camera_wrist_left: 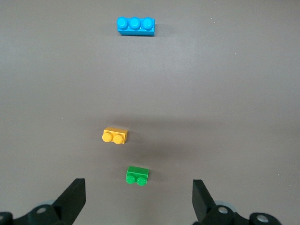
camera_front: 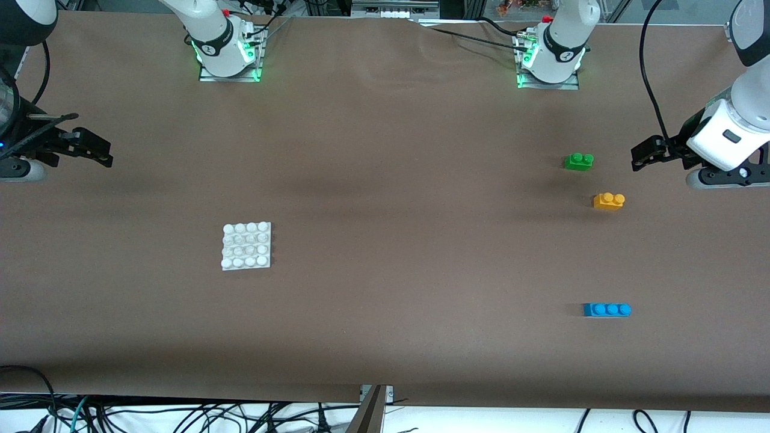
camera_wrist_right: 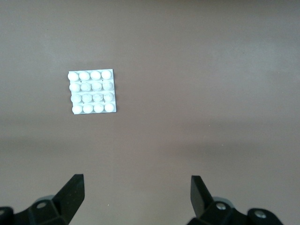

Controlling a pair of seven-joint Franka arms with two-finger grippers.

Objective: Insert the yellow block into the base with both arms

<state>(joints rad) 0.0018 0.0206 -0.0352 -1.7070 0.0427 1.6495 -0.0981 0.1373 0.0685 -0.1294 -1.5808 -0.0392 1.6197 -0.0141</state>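
The yellow block [camera_front: 609,201] lies on the brown table toward the left arm's end, studs up. It also shows in the left wrist view [camera_wrist_left: 115,136]. The white base [camera_front: 246,245] lies flat toward the right arm's end and shows in the right wrist view [camera_wrist_right: 92,92]. My left gripper [camera_front: 639,157] is open and empty, up over the table's edge at the left arm's end, apart from the yellow block; its own view [camera_wrist_left: 138,186] shows the jaws spread wide. My right gripper [camera_front: 103,153] is open and empty over the right arm's end, well apart from the base; its jaws also show spread wide in its own view [camera_wrist_right: 137,182].
A green two-stud brick [camera_front: 579,161] lies a little farther from the front camera than the yellow block. A blue three-stud brick [camera_front: 607,310] lies nearer to that camera. The two arm bases [camera_front: 227,51] stand along the table's back edge. Cables hang below the front edge.
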